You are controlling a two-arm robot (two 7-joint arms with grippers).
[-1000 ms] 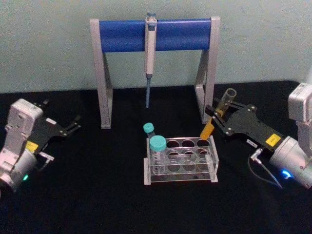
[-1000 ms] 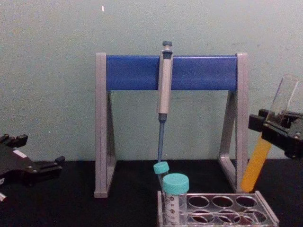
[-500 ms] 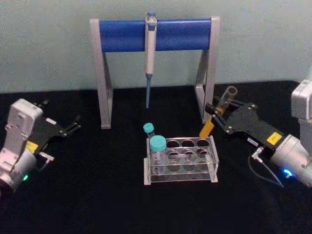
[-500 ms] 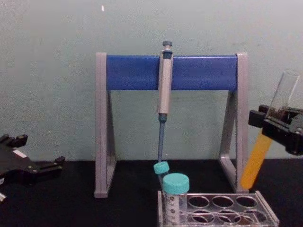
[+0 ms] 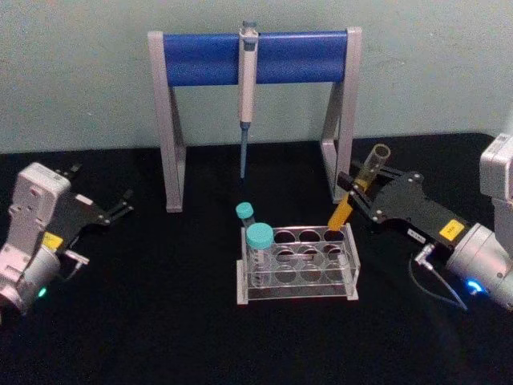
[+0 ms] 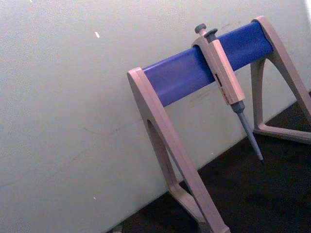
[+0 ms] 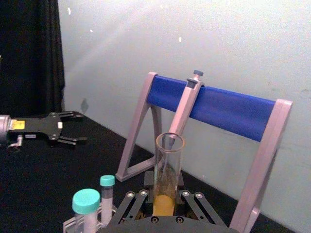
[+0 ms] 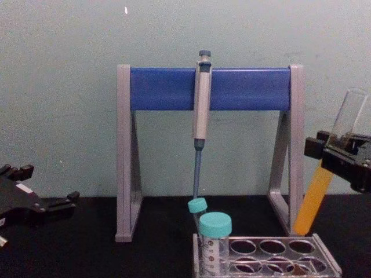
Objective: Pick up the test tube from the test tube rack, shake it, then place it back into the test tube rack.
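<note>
Over the black table [image 5: 160, 321], pale green wall [image 5: 80, 80] behind, my right gripper [image 5: 357, 190] grasps the test tube [image 5: 341, 215]; the left gripper [image 5: 103, 184] rests with fingers spread.

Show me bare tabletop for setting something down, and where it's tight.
Free: black tabletop in front of the clear plastic rack, and between it and the open left gripper. Crowded: rack's far right corner, where the right gripper holds the tilted glass tube of orange liquid by the grey stand leg.
</note>
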